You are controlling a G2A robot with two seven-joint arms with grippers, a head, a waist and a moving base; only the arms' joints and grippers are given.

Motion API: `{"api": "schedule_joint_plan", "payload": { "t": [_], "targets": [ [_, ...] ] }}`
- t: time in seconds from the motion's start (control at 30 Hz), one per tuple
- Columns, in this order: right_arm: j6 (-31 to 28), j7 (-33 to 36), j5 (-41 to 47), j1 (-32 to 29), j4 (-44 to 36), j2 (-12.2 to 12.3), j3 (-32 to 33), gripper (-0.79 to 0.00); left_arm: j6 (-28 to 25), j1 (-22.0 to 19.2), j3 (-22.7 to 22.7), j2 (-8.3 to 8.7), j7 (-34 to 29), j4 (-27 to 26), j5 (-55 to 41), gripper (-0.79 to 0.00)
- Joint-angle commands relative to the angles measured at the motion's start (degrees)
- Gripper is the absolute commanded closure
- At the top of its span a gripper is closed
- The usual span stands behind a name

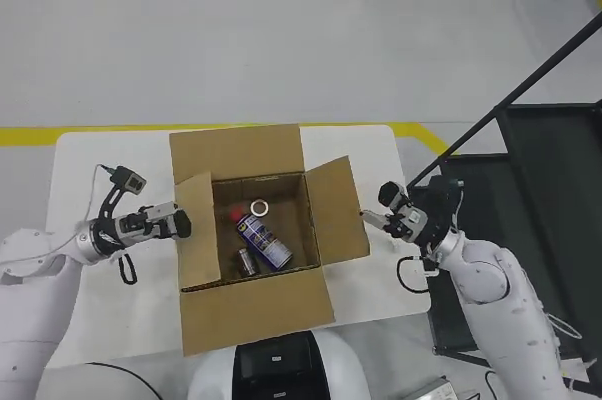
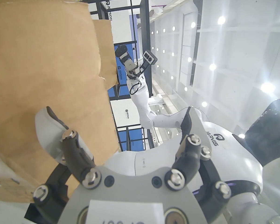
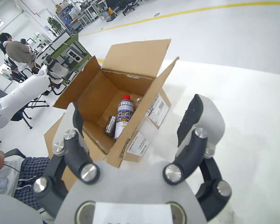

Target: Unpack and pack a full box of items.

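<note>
The cardboard box (image 1: 236,152) sits mid-table with three flaps splayed outward, the left one raised and tilted inward, and its mouth open from above. On its floor lie a red-capped spray can (image 1: 264,243), a small metal cylinder (image 1: 245,262) just beside it, and a small ring-shaped roll (image 1: 259,207) near the far wall. The left gripper (image 2: 117,113), fingers apart, hovers just beside the left flap. The right gripper (image 3: 135,103), also spread and holding nothing, hangs near the right flap. The white table (image 1: 101,170) extends past both side flaps, and a black rack (image 1: 551,160) stands beyond its right edge.
</note>
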Motion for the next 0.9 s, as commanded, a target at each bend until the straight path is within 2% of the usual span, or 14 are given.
{"api": "schedule_joint_plan", "payload": {
  "t": [0.0,0.23,0.33,0.6,0.87],
  "targets": [
    [0.13,2.96,1.61,2.14,3.05,-0.01,-2.25,-0.785,-0.33,-0.79,1.11,-0.15,0.78,0.66,1.50,-0.785],
    [-4.93,8.08,1.66,7.62,2.22,-0.22,-9.99,-0.785,-1.76,-1.04,1.84,-0.09,3.23,0.82,6.17,-0.785],
    [-5.09,10.51,0.24,10.45,0.46,-0.57,-14.83,-0.785,-3.51,-0.33,1.29,-0.02,5.89,0.19,7.61,-0.785],
    [-2.49,13.05,-0.21,19.89,4.71,-2.25,-26.76,-0.785,-6.08,2.75,0.77,0.12,10.98,-3.90,11.30,-0.785],
    [2.14,15.21,-1.34,24.47,8.99,-3.18,-32.12,-0.785,-6.40,4.78,-0.31,0.57,11.85,-6.85,14.06,-0.785]
  ]
}}
